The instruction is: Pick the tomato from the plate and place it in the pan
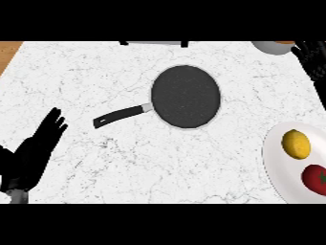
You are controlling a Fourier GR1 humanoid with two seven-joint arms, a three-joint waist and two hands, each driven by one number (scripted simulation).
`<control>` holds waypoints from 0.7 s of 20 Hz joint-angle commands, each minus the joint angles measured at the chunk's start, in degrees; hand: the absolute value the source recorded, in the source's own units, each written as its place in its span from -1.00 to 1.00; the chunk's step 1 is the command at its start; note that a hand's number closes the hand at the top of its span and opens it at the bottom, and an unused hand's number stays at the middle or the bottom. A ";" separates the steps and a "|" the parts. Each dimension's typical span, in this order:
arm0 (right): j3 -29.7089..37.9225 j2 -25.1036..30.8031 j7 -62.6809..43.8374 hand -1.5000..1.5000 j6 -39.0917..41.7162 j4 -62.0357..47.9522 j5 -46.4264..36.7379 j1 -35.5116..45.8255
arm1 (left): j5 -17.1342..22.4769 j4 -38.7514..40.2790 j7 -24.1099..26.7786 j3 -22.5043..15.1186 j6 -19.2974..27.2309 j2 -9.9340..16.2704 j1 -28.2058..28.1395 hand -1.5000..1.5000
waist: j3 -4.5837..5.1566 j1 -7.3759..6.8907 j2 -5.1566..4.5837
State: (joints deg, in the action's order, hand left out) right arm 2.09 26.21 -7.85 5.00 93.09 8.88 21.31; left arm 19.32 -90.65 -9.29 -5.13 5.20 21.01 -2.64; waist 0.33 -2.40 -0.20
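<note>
- A white marbled counter (123, 158) fills the view, with wood showing at its far corners.
- The left hand (26, 155) rests at the lower left edge, fingers (51, 125) straight and spread, holding nothing.
- The right hand (319, 60) is at the far right edge, fingers extended and slightly apart, holding nothing.
- A black pan (186, 96) sits between the two hands, nothing in it, its handle pointing toward the left fingers.
- A white plate (277, 165) lies below the right fingers, holding a yellow lemon (296, 143) and the red tomato (319, 179) on its near side.
</note>
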 commanded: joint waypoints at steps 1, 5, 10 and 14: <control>0.95 -2.02 -2.14 -1.00 0.45 2.50 2.02 0.18 | -1.62 -0.08 -0.92 3.13 0.78 1.68 -2.10 0.00 | -0.33 2.13 0.27; 10.73 -1.31 7.78 -1.00 4.28 0.03 11.55 -8.99 | -10.01 7.58 -1.10 6.09 6.40 8.34 1.82 0.00 | -0.52 4.37 0.07; 21.97 2.11 5.22 1.00 -16.69 -5.71 -4.80 -15.44 | -9.55 7.90 -2.71 7.37 7.66 9.12 -1.17 0.00 | -0.70 9.72 -0.15; 25.59 -12.59 22.53 -1.00 -17.82 -0.83 3.73 -22.72 | -11.40 10.59 -3.12 6.66 7.28 9.93 2.13 0.00 | -0.54 6.57 0.29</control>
State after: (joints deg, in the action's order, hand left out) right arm 23.22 21.33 4.44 -8.39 91.07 11.29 5.62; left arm 9.89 -82.23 -11.98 1.50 11.77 29.96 -2.51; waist -0.22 4.99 0.07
